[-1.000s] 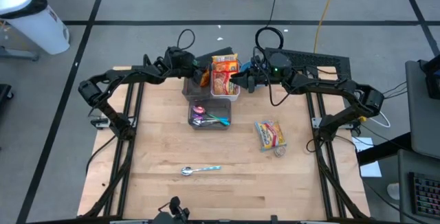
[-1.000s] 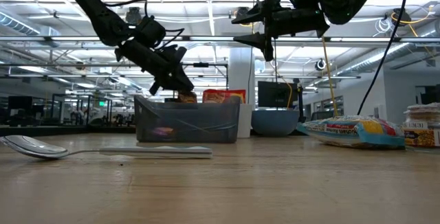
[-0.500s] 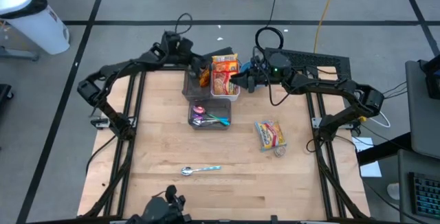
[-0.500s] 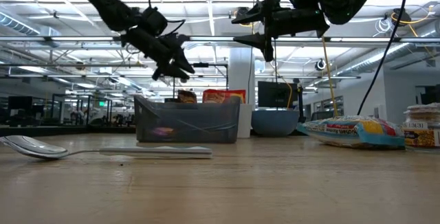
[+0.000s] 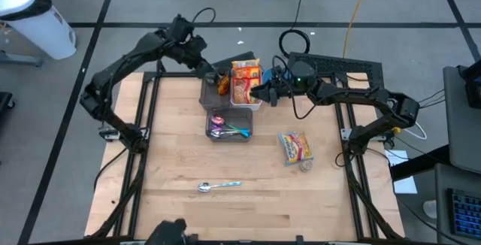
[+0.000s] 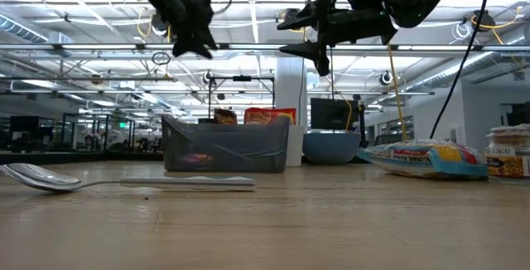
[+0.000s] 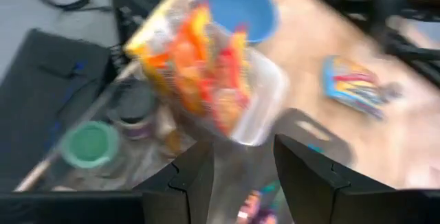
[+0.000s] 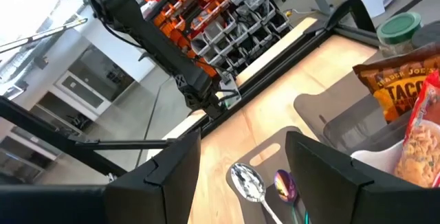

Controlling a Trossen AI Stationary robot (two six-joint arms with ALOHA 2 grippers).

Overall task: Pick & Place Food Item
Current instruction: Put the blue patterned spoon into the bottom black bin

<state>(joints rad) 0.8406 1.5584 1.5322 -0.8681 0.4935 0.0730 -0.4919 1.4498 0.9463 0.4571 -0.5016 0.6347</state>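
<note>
A clear bin [image 5: 246, 98] at the table's far middle holds upright orange and red food packets [image 5: 244, 81], also seen in the left wrist view [image 7: 199, 66]. Beside it on the left, a grey bin [image 5: 210, 95] holds a small orange item [image 5: 223, 86]. Another food packet [image 5: 295, 147] lies flat on the table toward the right. My left gripper [image 5: 207, 68] hangs open high above the grey bin's far-left side, nothing between its fingers [image 7: 244, 176]. My right gripper [image 5: 259, 92] stands open and level just right of the clear bin, also holding nothing [image 8: 244, 176].
A small bin with coloured spoons [image 5: 229, 125] stands nearer than the two far bins. A loose metal spoon [image 5: 219, 186] lies near the table's front. A blue bowl [image 7: 240, 4] sits right of the clear bin, and a green-lidded jar [image 7: 89, 143] stands in the far grey bin.
My left gripper has risen from the grey bin, high above it, drawing back a little toward the far left and tipping less steeply down. The orange item stays in the grey bin.
</note>
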